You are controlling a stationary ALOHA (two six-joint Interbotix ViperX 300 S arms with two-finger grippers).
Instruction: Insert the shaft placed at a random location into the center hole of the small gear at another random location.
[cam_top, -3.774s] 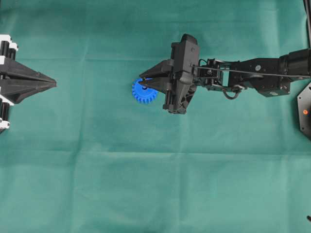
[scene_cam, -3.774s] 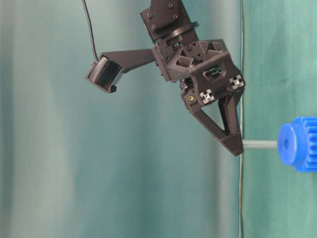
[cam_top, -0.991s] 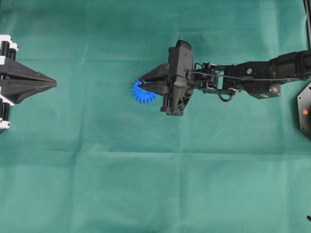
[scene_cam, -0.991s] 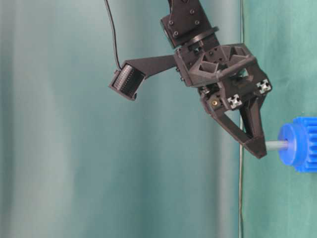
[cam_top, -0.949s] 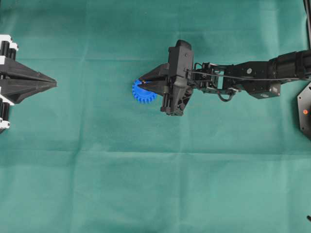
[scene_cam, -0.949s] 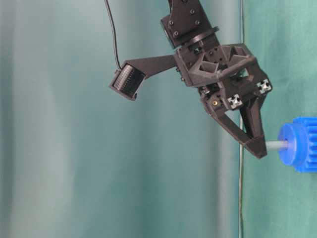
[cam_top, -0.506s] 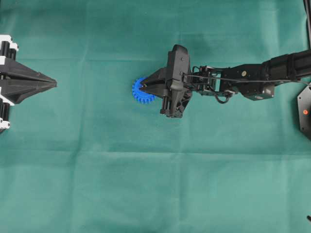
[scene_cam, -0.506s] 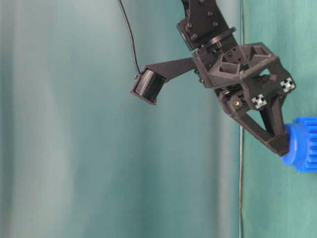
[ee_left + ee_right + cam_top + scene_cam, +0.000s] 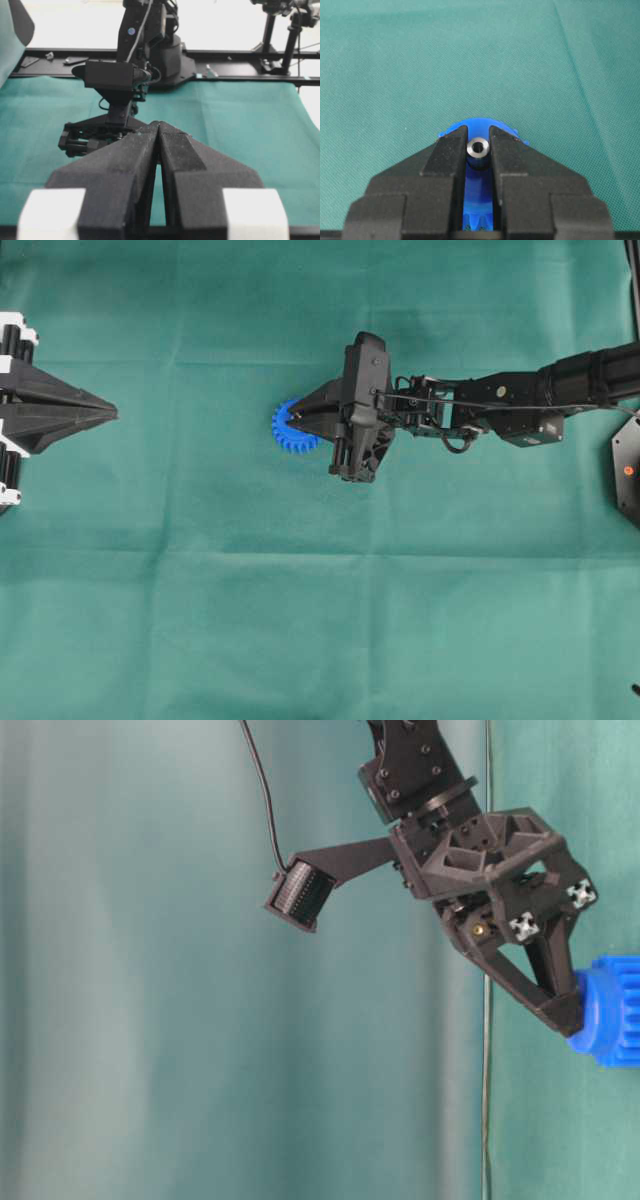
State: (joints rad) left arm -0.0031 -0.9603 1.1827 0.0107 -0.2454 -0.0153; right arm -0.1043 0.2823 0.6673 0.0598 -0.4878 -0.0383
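Where the two black fingertips meet in the right wrist view, the shaft (image 9: 479, 148): a small silvery-grey metal pin seen end-on, its polished ring face bright around a dark centre, pinched between the fingers of the right gripper (image 9: 478, 150). Only a short dark length of its side showing below that shiny end, between the fingers; no shaft length visible in the table-level view, where the fingertip touches the gear's hub. Center hole nowhere visible, covered by the pin and the fingertips.

Directly beneath, the small gear (image 9: 476, 125): bright blue moulded plastic, smooth and matte, rounded rim peeking out past the fingertips, a few teeth visible in the gap between the fingers near the bottom edge. From overhead, gear (image 9: 292, 430) lying flat on the cloth, left of centre in that view, only its left toothed arc showing, the rest under the right gripper (image 9: 298, 419). At table level, gear (image 9: 612, 1012) cut off by the right edge, raised hub and ribbed teeth clear.

Right gripper (image 9: 568, 1016) angular, matte black printed plastic with open lattice bracing, closed tight on the pin.

Left gripper (image 9: 108, 414) well apart at the overhead view's left edge, wedge-shaped, partly cut off. In its own wrist view, left gripper (image 9: 159, 126) with grainy black fingers pressed together at the tips, gripping nothing.

Underneath all, green cloth (image 9: 300, 620), finely woven, faintly creased.
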